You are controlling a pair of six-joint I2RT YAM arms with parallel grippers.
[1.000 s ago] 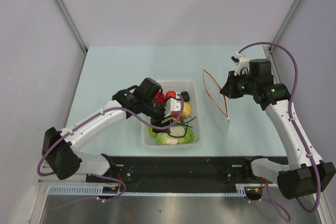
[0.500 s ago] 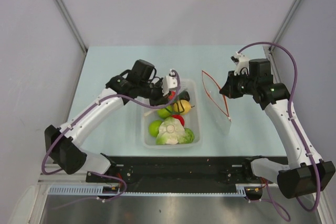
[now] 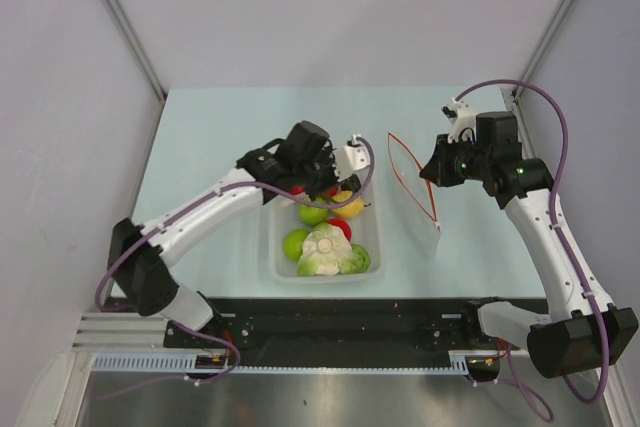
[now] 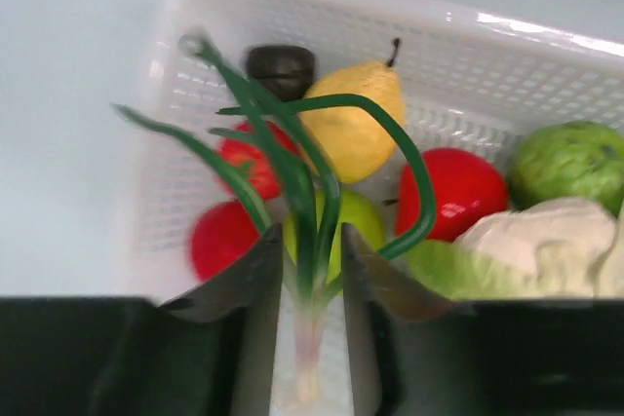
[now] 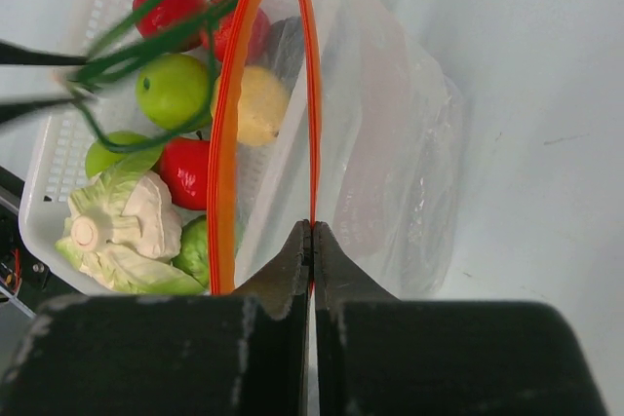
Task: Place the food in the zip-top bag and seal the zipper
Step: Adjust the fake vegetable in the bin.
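My left gripper (image 4: pixel 307 241) is shut on the pale stalk of the green onions (image 4: pixel 310 192), whose long leaves curl out over the white basket (image 4: pixel 546 75). It hovers above the basket's far end (image 3: pixel 350 161). Below lie red fruits (image 4: pixel 453 192), green fruits (image 4: pixel 570 163), a yellow fruit (image 4: pixel 356 124), a pale cabbage (image 4: pixel 546 241) and a dark lump (image 4: pixel 281 67). My right gripper (image 5: pixel 312 231) is shut on one side of the red zipper (image 5: pixel 313 94), holding the clear zip-top bag (image 3: pixel 418 202) up with its mouth gaping toward the basket.
The basket (image 3: pixel 277 257) sits between the arms near the table's front edge, with the bag (image 5: pixel 390 143) just to its right. White walls with metal posts (image 3: pixel 120 22) close in the pale table (image 3: pixel 230 127) at the back and sides.
My left gripper closed on the green onions down in the basket, lifted them out and carried them toward the basket's far end. The right arm and bag stayed put.
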